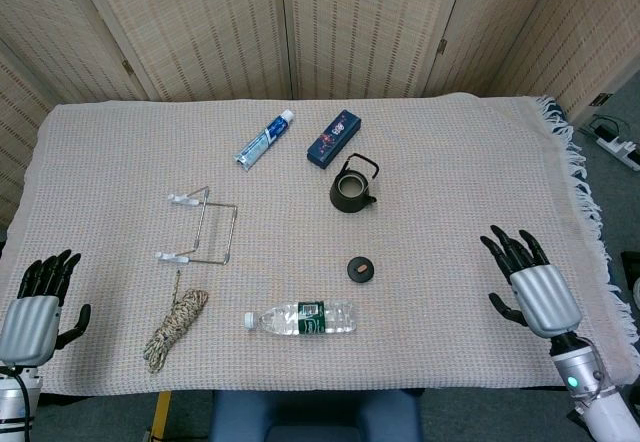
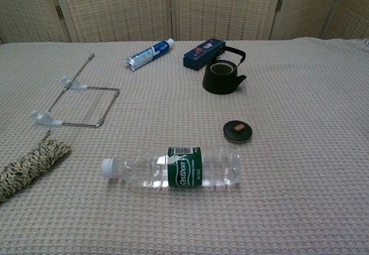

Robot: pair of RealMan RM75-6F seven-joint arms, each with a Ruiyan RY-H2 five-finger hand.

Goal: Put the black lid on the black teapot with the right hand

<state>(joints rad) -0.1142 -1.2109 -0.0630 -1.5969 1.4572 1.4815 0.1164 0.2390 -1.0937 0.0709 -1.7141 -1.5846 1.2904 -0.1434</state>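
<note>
The black teapot (image 1: 353,191) (image 2: 222,76) stands upright and uncovered near the middle of the table, handle raised. The round black lid (image 1: 361,268) (image 2: 237,131) with a brown knob lies flat on the cloth, nearer the front than the pot. My right hand (image 1: 530,279) hovers over the front right of the table, fingers spread and holding nothing, well to the right of the lid. My left hand (image 1: 40,302) hangs at the front left edge, fingers apart and empty. Neither hand shows in the chest view.
A water bottle (image 1: 301,318) lies on its side in front of the lid. A blue box (image 1: 332,138) and a toothpaste tube (image 1: 264,138) lie behind the teapot. A wire stand (image 1: 200,228) and a rope bundle (image 1: 175,326) sit at the left.
</note>
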